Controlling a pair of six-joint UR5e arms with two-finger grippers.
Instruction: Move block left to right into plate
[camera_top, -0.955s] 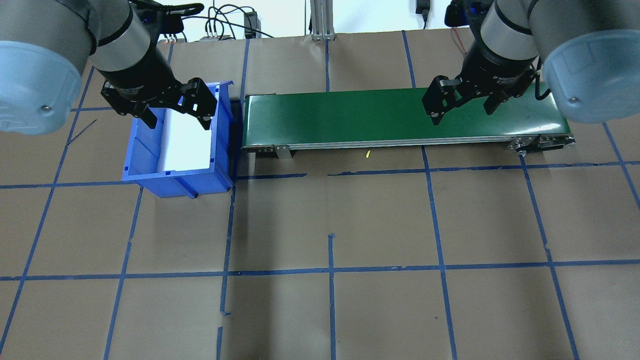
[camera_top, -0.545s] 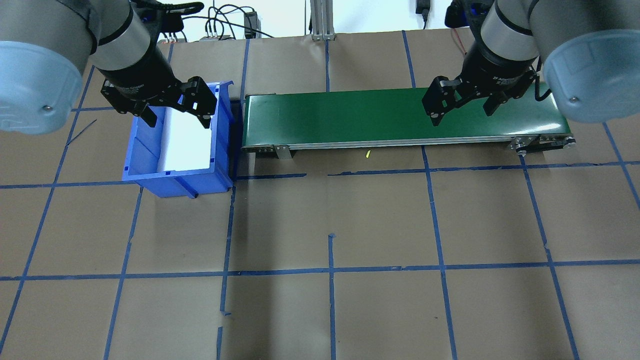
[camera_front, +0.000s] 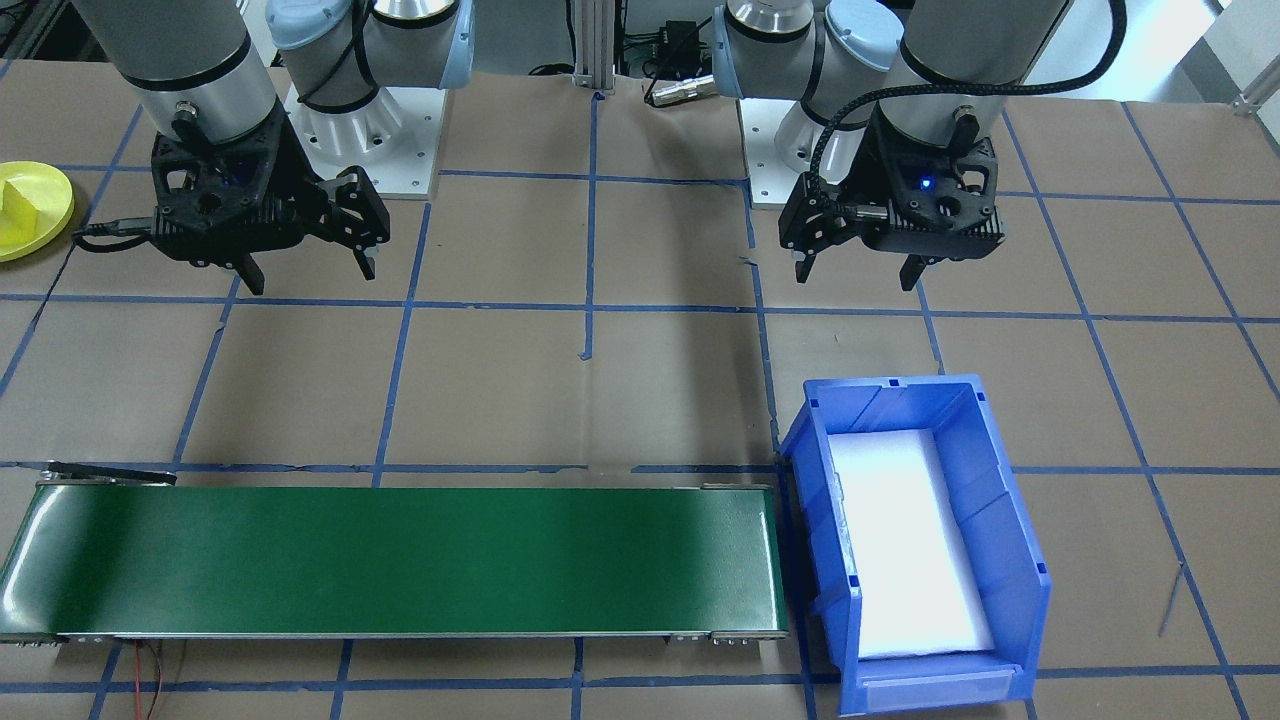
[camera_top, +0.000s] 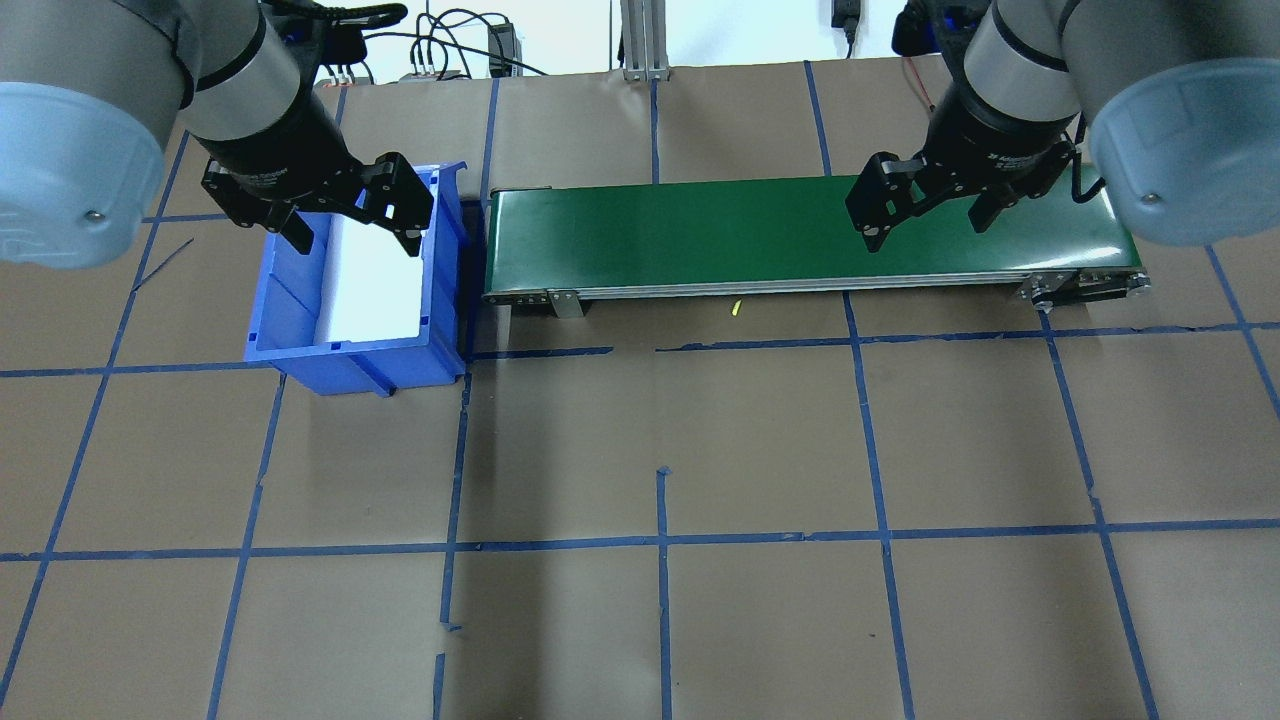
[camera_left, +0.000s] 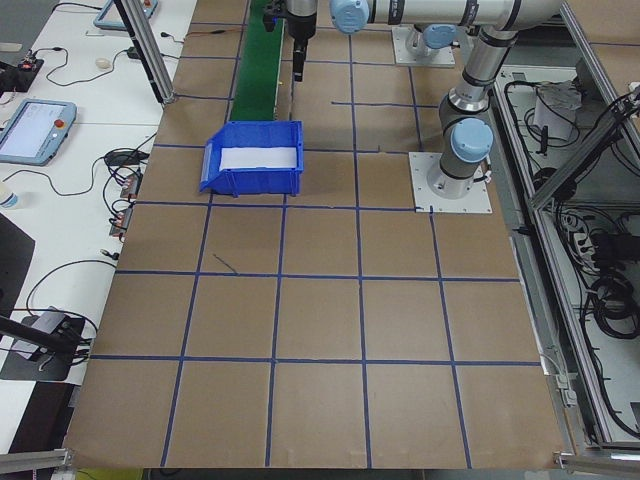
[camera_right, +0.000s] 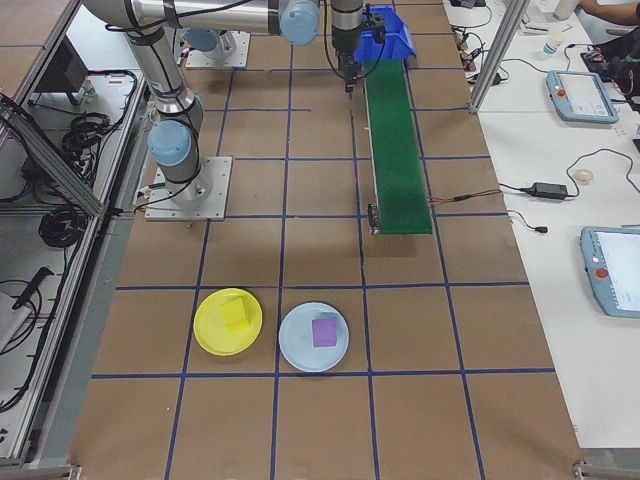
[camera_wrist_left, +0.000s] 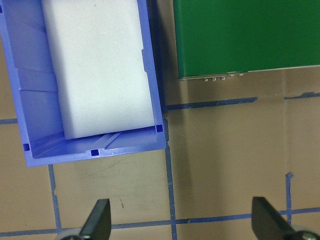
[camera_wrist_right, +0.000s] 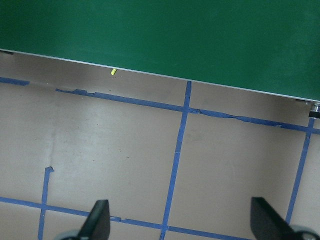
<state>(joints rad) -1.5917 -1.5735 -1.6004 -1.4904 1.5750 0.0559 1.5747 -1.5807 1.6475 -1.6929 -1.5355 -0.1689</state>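
1. A green conveyor belt (camera_top: 800, 238) lies across the far side of the bench (camera_top: 660, 450), with one blue bin (camera_top: 350, 280) lined in white foam just beside its left end; one small yellow scrap (camera_top: 735, 309) lies on the paper near the belt's front edge.
2. There are two plates, seen from the right-side camera: the yellow plate (camera_right: 228, 322) holding one yellow block (camera_right: 236, 313), and beside it a pale blue plate (camera_right: 314, 337) holding one purple block (camera_right: 324, 331). Both sit well apart from the belt, past its right end.
3. The left tool (camera_top: 345, 222) hangs above the bin, jaws spread wide and empty. The right tool (camera_top: 928, 212) hangs in front of the belt's right part, likewise wide open and empty.
4. Against the frames from a second before, both arms and all objects sit in practically the same places; the right arm has shifted only a trace.
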